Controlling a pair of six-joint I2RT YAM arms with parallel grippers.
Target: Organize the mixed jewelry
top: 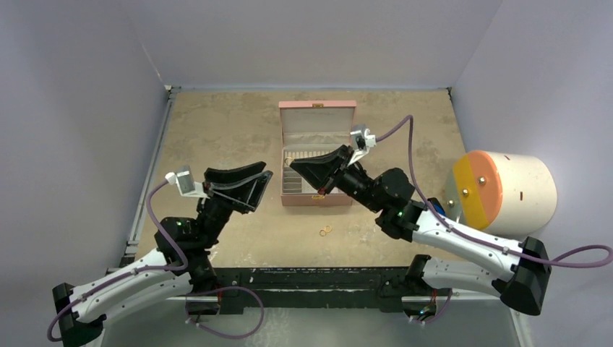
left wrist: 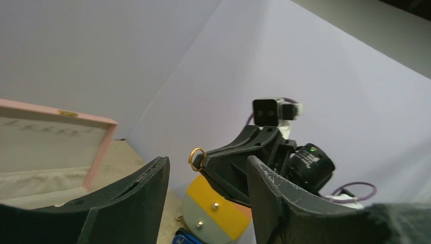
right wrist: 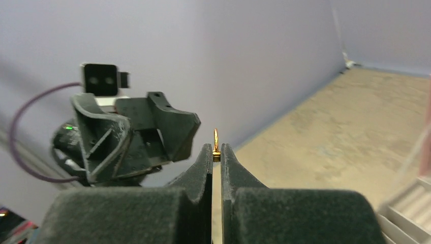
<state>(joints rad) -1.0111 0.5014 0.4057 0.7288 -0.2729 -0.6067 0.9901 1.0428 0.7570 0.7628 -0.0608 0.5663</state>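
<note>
- My right jaws are pinched almost shut on a small thin gold ring [right wrist: 216, 142]. Only a sliver of gap shows between the two black fingers. They grip it at one edge, so most of the loop stands clear beyond the tips.
- From my right wrist the ring shows edge-on: a bright yellow sliver with a slightly thicker gold bit where it is held.
- From my left wrist the same ring [left wrist: 196, 157] shows as an open round loop of shiny gold wire, far smaller than the finger holding it.
- From overhead, the right jaws sit over the open pink jewelry box with beige padded compartments [top: 318, 106], tips near its left wall (the ring is tiny but visible there).
- The box lid stands upright on the far side. Inside are a ribbed roll row and small square compartments.
- My left jaws are spread wide and hold nothing. They are raised to the left of the box and point across toward the right jaws.
- A couple of tiny gold ring-like pieces [top: 326, 230] lie loose on the mottled tan tabletop [top: 217, 123]. They are close together, just in front of the box and between my two arms.
- A cream cylinder with an orange-and-grey round face [top: 520, 191] sits at the right side, apart from the box.
</note>
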